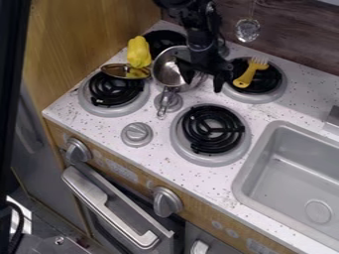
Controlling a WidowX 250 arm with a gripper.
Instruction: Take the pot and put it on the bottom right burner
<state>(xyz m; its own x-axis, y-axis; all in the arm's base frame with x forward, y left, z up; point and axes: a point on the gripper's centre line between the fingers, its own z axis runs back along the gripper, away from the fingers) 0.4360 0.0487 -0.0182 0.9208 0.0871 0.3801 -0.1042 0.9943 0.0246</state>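
The silver pot stands in the middle of the stove top, between the burners, its handle pointing toward the front edge. Over the pot's right side hangs my gripper, open, with its two fingers spread apart. One finger is over the inside of the pot near the right rim, the other outside it to the right. The gripper hides part of the pot's back right side. The bottom right burner, a black coil in a grey ring, has nothing on it.
A yellow pepper stands by the back left burner. A shiny metal piece lies at the front left burner's back edge. A yellow fork rests on the back right burner. The grey sink is at the right, and a knob sits in front.
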